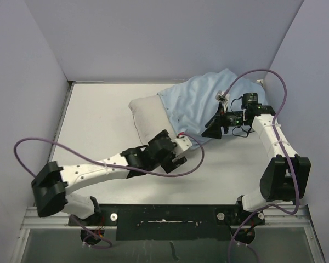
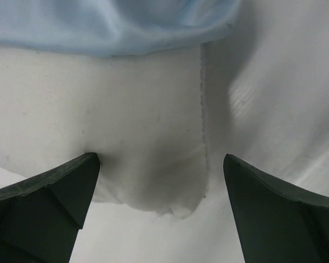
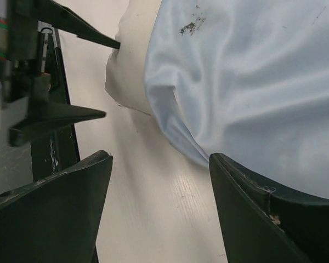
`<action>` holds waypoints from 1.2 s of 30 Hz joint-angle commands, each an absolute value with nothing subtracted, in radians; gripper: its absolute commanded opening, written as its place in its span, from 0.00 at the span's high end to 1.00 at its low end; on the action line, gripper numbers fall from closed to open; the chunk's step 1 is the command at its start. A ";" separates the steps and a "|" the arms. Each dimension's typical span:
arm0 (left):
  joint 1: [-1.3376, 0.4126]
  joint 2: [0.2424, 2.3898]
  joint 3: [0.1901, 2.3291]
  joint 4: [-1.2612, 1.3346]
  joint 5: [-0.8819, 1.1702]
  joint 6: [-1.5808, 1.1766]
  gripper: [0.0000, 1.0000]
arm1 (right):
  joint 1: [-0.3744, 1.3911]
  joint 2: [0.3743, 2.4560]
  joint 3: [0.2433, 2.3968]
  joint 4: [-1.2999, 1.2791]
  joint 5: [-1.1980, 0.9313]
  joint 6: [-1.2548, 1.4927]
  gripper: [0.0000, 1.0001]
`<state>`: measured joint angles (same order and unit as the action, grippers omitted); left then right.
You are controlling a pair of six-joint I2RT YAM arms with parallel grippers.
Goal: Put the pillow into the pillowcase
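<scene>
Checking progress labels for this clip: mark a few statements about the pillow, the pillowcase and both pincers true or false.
1. The pillow is fully inside the pillowcase. False: its left end sticks out bare.
2. The left pincer is open at a bare pillow corner. True.
3. The right pincer is clamped on the pillowcase. False: it is open, by the cloth's edge.
4. The pillow lies toward the far right of the table. True.

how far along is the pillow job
Done: the pillowcase covers most of the pillow. In hand: nothing is gripped; the left gripper is open around the pillow's bare corner, and the right gripper is open beside the pillowcase edge. Left: the pillow's bare end sticks out and needs covering.
</scene>
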<state>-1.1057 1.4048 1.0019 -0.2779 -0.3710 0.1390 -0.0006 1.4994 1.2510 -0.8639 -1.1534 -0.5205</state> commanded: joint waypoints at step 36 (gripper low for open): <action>-0.587 1.427 1.300 0.208 0.681 -0.894 1.00 | -0.055 1.425 1.230 -0.743 -1.002 -0.418 0.07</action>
<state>-0.6037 1.4643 1.3109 -0.1638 0.5667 -0.6189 -0.0471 1.4834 1.2327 -0.9012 -1.0531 -0.5762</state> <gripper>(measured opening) 0.061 0.917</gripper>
